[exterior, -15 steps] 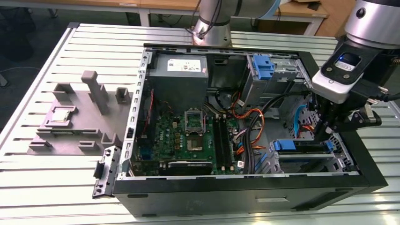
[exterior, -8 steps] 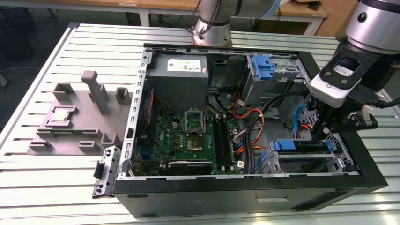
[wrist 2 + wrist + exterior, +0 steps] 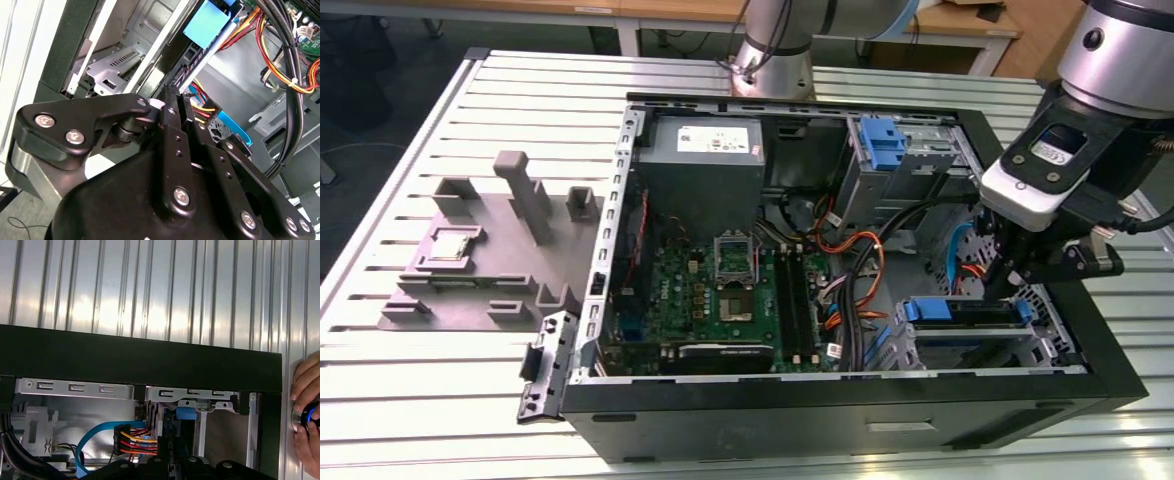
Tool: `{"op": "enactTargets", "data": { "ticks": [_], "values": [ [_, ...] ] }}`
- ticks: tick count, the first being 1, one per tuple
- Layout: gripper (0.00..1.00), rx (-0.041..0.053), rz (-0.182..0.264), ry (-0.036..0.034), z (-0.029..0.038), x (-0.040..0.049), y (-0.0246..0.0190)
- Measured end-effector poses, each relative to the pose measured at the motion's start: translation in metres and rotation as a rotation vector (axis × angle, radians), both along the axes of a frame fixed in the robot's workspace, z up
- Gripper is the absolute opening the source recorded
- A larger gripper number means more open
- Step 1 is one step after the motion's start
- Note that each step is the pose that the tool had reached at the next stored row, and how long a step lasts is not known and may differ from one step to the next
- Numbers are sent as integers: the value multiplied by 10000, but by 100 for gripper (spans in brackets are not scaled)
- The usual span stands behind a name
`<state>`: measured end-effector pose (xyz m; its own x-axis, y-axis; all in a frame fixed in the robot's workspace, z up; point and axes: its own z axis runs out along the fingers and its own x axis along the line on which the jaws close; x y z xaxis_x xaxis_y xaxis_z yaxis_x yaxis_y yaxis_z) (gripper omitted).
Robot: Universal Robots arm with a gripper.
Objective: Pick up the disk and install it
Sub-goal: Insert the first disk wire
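A ribbed aluminium bench carried an open black desktop computer case, lying on its side with its inner parts facing up. At the exterior view's left of the case sat a grey moulded fixture tray with upright posts. Behind the bench stood wooden-topped tables and the base of the robot arm.

Inside the case, a grey power-supply box lay at the far side, a green motherboard in the middle, and a silver drive cage with a blue latch at the far corner on the exterior view's right. Orange, red and blue cables ran between them.

The arm's silver and black wrist reached down over the case's corner on the exterior view's right. The hand was lowered into the drive bay there, directly above the disk, which stood on edge in the bay with its blue bracket showing. In the second wrist view the black fingers were drawn close together, tips near the blue bracket; whether they gripped anything could not be told.

In the first wrist view, a person's hand rested on a round blue-lit button on the bench beside the case's black wall.
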<state>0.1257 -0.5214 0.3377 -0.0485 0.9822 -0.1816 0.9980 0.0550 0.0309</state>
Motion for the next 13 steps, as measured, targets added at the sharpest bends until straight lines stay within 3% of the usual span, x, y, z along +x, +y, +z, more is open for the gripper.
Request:
{"op": "enactTargets", "data": {
  "ticks": [3,8,13],
  "values": [
    [17,46,0,1,1,0,-1],
    [17,356,-3,0,-2,0,-29],
    [17,393,-154,-3,-8,0,-105]
  ]
}}
